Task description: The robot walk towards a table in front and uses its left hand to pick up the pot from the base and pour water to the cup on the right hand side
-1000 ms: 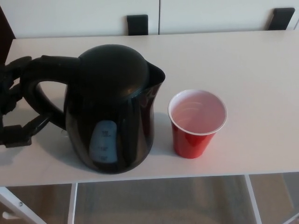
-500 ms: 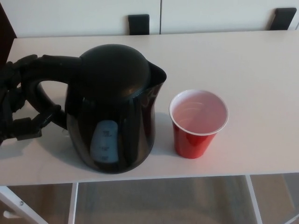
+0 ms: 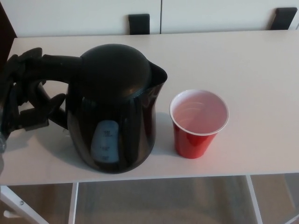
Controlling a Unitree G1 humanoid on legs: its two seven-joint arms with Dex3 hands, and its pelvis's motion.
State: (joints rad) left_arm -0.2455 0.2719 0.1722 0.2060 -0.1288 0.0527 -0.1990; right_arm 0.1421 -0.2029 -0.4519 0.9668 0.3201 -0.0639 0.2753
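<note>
A black electric pot (image 3: 114, 107) stands upright on the white table (image 3: 243, 60), left of centre, with its spout facing right. Its base is hidden beneath it. A red cup (image 3: 196, 135) with a white inside stands just right of the pot, a small gap between them. My left hand (image 3: 28, 102) comes in from the left edge and wraps the pot's handle (image 3: 58, 63). The thumb lies over the handle's top end and the fingers curl in against its lower curve. My right hand does not show.
The table's front edge runs just below the pot and cup, with white frame legs (image 3: 18, 205) and floor under it. Two dark handles sit behind the far edge on white cabinet fronts.
My left hand has moved right, and its fingers have drawn in around the handle. The pot and the cup stay where they were.
</note>
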